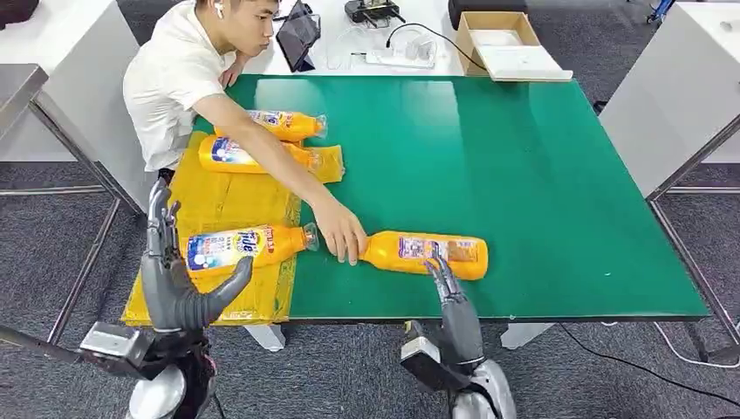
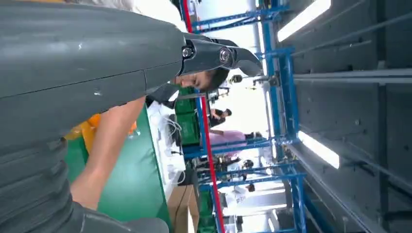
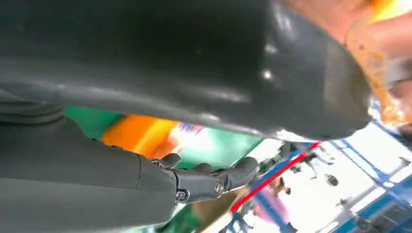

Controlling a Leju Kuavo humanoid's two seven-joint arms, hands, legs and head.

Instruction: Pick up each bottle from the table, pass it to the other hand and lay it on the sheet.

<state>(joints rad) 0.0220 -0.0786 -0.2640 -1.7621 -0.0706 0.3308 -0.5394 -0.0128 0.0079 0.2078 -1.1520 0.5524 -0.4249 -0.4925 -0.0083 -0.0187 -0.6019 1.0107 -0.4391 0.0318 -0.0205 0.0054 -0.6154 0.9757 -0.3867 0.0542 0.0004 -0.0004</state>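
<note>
Both hands are showing dark grey, glossy moulded shells: the left hand (image 1: 179, 284) with a thick thumb, the right hand (image 1: 454, 314) with slimmer black fingers (image 3: 214, 177) carrying small silver screws. Silver wrist housings are gleaming at six o'clock.

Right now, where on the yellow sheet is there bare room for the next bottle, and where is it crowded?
The yellow sheet is bare across its middle, between the two far bottles and the near bottle. Its near strip is crowded: the left hand stands there, and the person's hand grips the neck of the bottle on the green table.
</note>
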